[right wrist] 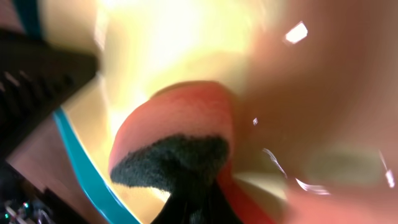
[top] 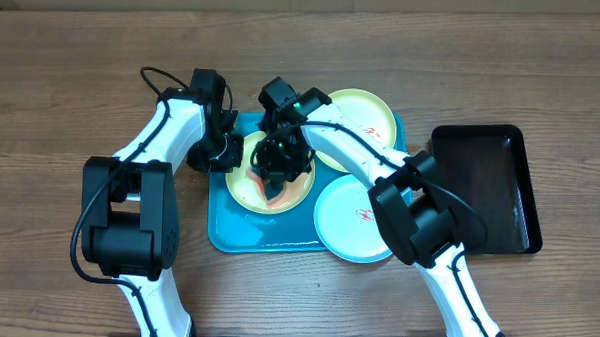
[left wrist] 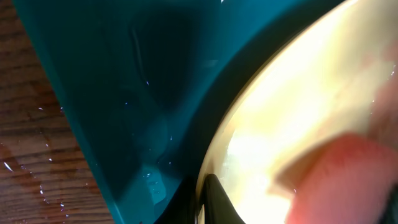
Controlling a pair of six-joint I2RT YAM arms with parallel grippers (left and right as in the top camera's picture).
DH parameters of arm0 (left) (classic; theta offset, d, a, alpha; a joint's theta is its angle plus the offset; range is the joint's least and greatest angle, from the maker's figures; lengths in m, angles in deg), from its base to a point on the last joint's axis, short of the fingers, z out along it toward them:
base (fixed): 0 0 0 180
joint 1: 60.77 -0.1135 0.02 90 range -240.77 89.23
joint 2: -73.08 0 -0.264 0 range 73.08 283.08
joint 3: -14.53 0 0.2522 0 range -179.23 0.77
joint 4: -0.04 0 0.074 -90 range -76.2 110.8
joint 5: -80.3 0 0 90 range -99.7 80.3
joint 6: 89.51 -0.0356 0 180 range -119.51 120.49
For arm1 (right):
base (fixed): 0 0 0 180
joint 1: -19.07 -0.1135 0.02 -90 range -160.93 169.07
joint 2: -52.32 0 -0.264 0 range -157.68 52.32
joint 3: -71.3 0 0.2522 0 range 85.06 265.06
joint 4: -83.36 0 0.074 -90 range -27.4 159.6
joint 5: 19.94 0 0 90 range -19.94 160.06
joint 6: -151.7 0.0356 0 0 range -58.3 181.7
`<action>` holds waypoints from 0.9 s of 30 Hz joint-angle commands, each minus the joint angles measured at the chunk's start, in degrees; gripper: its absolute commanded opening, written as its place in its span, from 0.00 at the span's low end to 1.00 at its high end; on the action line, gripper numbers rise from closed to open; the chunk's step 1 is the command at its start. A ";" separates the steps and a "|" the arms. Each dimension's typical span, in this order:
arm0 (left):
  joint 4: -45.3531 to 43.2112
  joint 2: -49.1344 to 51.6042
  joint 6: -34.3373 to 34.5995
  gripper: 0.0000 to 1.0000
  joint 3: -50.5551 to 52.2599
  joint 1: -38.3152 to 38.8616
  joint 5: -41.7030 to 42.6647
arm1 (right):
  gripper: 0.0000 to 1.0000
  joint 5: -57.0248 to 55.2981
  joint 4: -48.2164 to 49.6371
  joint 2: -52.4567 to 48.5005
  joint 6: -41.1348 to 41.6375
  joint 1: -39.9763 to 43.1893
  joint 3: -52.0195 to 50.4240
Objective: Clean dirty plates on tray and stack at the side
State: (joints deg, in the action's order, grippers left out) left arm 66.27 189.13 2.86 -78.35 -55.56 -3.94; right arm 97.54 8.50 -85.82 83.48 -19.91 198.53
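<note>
My right hand [top: 280,166] is low over the yellow plate [top: 244,192] in the left half of the tray [top: 268,235]. It is clamped on a sponge [right wrist: 177,140], which is orange with a dark rough side. I hold the sponge down on the plate so that the hand itself does not rub on the dish.

My left hand [top: 224,151] is at the left rim of the same plate. I think it is there to stop the plate from sliding while the other hand wipes. In the left wrist view one finger [left wrist: 214,199] lies right at the rim, but I cannot tell if this hand is closed on the rim or only beside it.

This plate is pale yellow, shallow and glossy, and it reflects the light strongly. My arm hides most of its middle, so I cannot say how clean it is.

The second yellow plate [top: 367,116] lies at the far right corner of the tray, and the pale blue plate [top: 343,230] at the near right corner, a little over the tray's edge. Both show small red marks in the middle, so I judge they are not wiped yet.

A black tray [top: 485,185] stands to the right on the wooden worktop [top: 84,61], apart from the blue one. No plate is stacked at the side yet.
</note>
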 commanded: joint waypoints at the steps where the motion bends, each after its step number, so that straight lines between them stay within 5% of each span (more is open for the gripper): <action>1: -1.46 1.16 -0.46 0.04 0.92 -0.04 -1.29 | 0.04 -3.58 -3.48 6.14 -2.34 2.78 -0.09; 17: 0.90 -10.97 -1.09 0.04 -1.05 0.07 -4.04 | 0.04 -4.48 -8.92 32.76 -5.07 25.46 -0.09; 27: 4.70 -21.31 6.91 0.04 -1.05 7.52 -29.86 | 0.04 -4.33 -12.76 34.27 -5.79 36.15 -0.09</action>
State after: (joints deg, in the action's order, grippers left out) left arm 70.36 171.77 4.68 -78.37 -51.93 -20.18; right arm 93.11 -4.16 -52.19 78.56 14.78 197.88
